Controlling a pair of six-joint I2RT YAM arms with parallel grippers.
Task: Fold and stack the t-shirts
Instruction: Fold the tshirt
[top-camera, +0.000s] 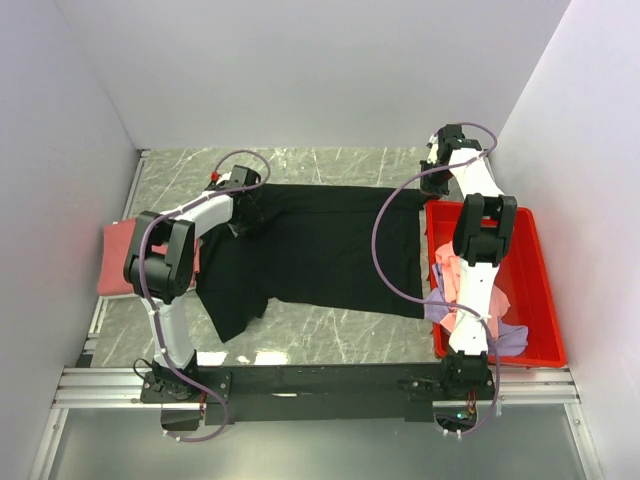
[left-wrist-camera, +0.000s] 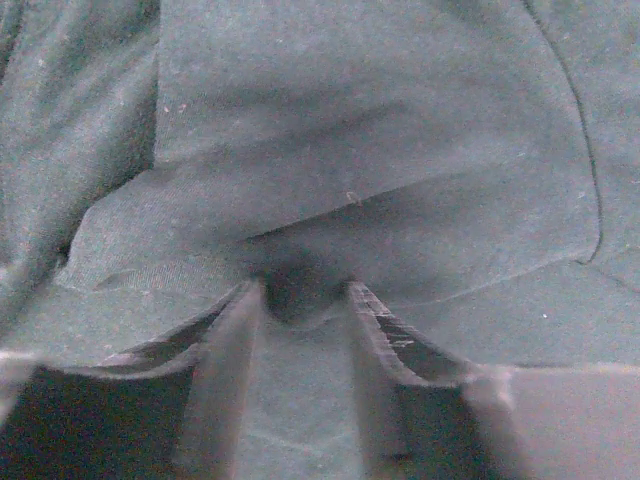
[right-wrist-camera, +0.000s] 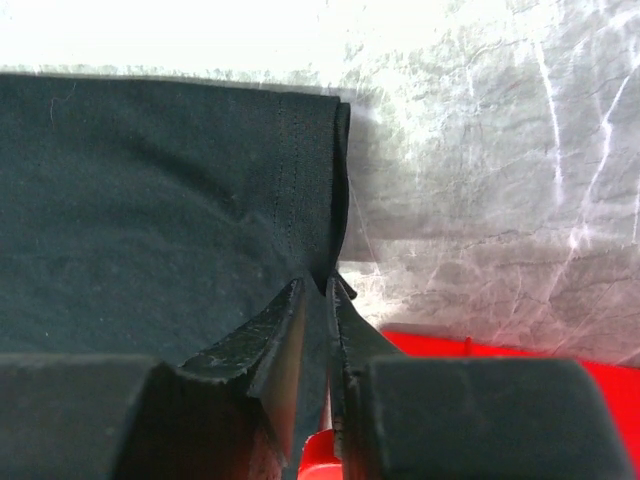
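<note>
Left gripper (left-wrist-camera: 300, 290) stands half open astride a pucker of the black t-shirt (top-camera: 320, 240), which lies spread across the marble table (top-camera: 330, 165); whether it grips we cannot tell. Right gripper (right-wrist-camera: 318, 285), nearly shut, pinches the hem at the opposite far corner, so we judge both mean to lift that edge for a fold. Red bin (top-camera: 545, 310) beside it; white walls (top-camera: 300, 70) all round
</note>
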